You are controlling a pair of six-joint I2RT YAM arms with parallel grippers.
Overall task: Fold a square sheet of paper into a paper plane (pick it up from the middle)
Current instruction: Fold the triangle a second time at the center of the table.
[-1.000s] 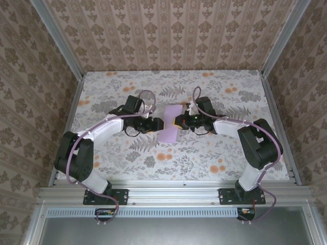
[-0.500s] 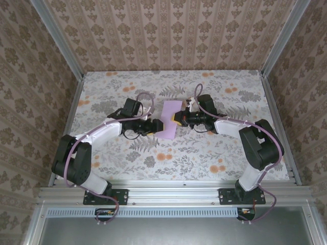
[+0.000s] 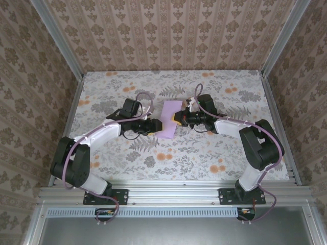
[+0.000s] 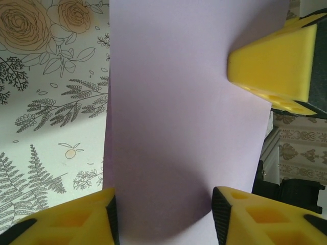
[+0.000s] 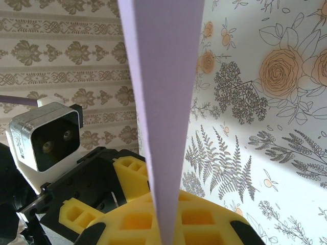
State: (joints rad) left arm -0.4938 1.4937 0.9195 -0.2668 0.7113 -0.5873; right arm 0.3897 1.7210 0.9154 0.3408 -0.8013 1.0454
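The sheet of paper (image 3: 170, 121) hangs in the air above the middle of the table (image 3: 214, 153), between the two grippers. From above it looks like a long lilac strip and no more a square, so I judge that at least one fold is already made; the crease itself I cannot see.

The right gripper (image 3: 179, 119) has its fingers pressed together on the right edge of the sheet. In the right wrist view the paper stands edge-on out of the yellow fingers (image 5: 133, 224) as a thin, straight blade.

The left gripper (image 3: 158, 125) is at the opposite edge. In the left wrist view its two fingers (image 4: 66, 219) stand apart, with the near end of the sheet between them. Whether they touch the paper I cannot tell.

Such paper is very light and thin. It will bend under its own weight if held far from the middle, and it can slip from smooth pads or crumple under a hard squeeze. I think the best hold is flat on the edge, near the centre line, with gentle pressure.
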